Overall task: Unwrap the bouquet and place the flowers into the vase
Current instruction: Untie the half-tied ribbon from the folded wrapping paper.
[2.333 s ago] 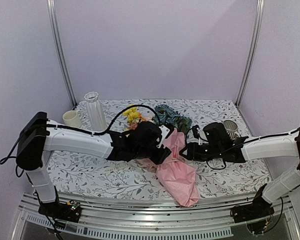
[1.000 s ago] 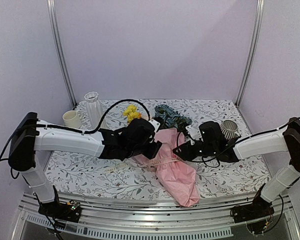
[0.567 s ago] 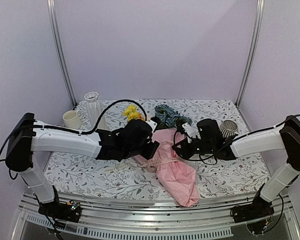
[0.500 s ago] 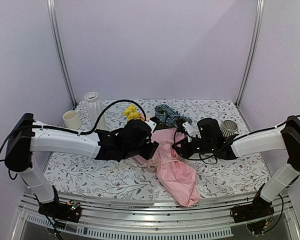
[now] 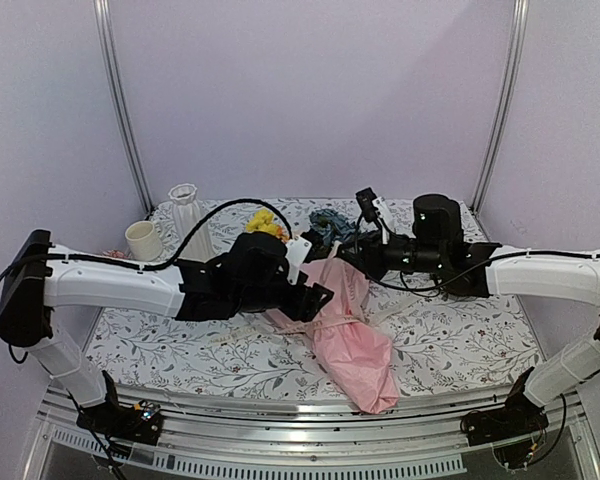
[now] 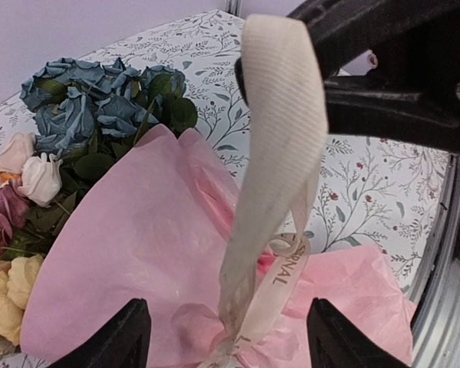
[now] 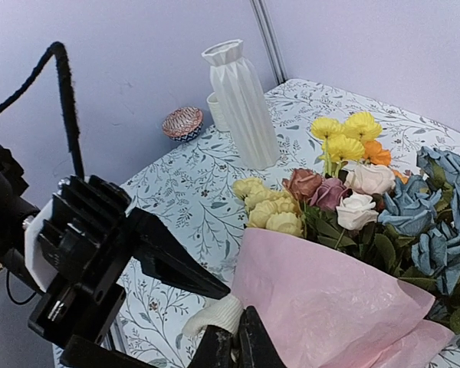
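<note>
1. Lying on its side on the leaf-print table [image 5: 180, 350]: the bouquet [image 5: 348, 335], in crinkled pale pink paper. The blooms point to the far edge and the tail of the wrap points to the near edge.
2. Contents: the flowers [image 7: 330, 192], with yellow, cream, pink and orange heads plus dusty blue clusters. All are inside the wrap, and the paper hides their stems.
3. Fastening: one cream woven ribbon [image 6: 280, 153] with printed lettering. It is looped round the waist of the paper, with one end drawn up off the bouquet.
4. Holding that raised end: the right gripper [image 7: 234, 346], fingers pressed together on the ribbon, above the bouquet.
5. Alongside: the left gripper [image 6: 228, 322], fingers spread apart and gripping nothing. It is poised just over the pink paper near the ribbon's loop.
6. At the far left of the table: the vase [image 5: 190, 222], white, ribbed and upright, well apart from the bouquet.
7. Sundries: a cream mug [image 5: 143, 238] just left of the vase, and a small patterned bowl [image 7: 182, 123] near the mug.
</note>
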